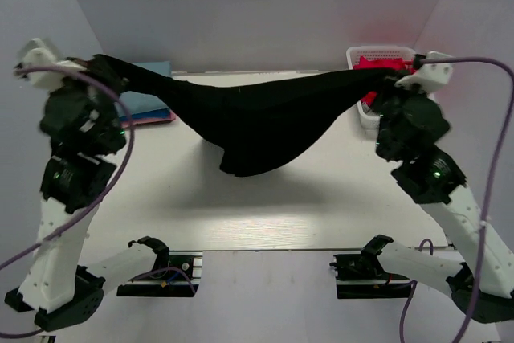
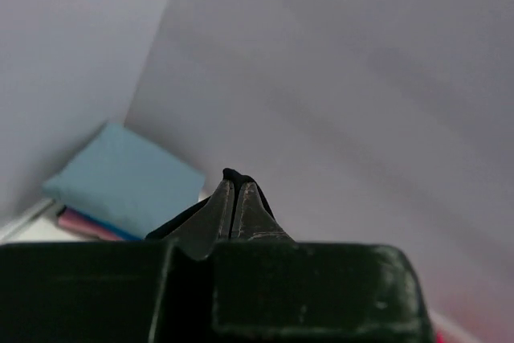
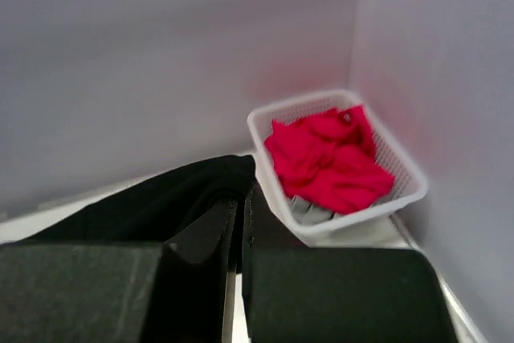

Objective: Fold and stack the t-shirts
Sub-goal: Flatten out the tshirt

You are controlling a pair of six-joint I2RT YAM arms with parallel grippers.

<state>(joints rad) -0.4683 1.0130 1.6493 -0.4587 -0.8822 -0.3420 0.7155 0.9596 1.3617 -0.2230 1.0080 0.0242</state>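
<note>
No text, label, brand, number or sign was legible in any of the three views.

Cloth and arms hide much of the scene.
From above, the black t-shirt wraps the fingertips of the left claw and right claw, so neither pinch can be seen there. The folded light blue t-shirt sits half behind the left arm and the black cloth, and the layers under it show only thin edges. The basket is mostly behind the right arm. In the right wrist view, a grey item under the red t-shirt is too covered to identify.
</note>
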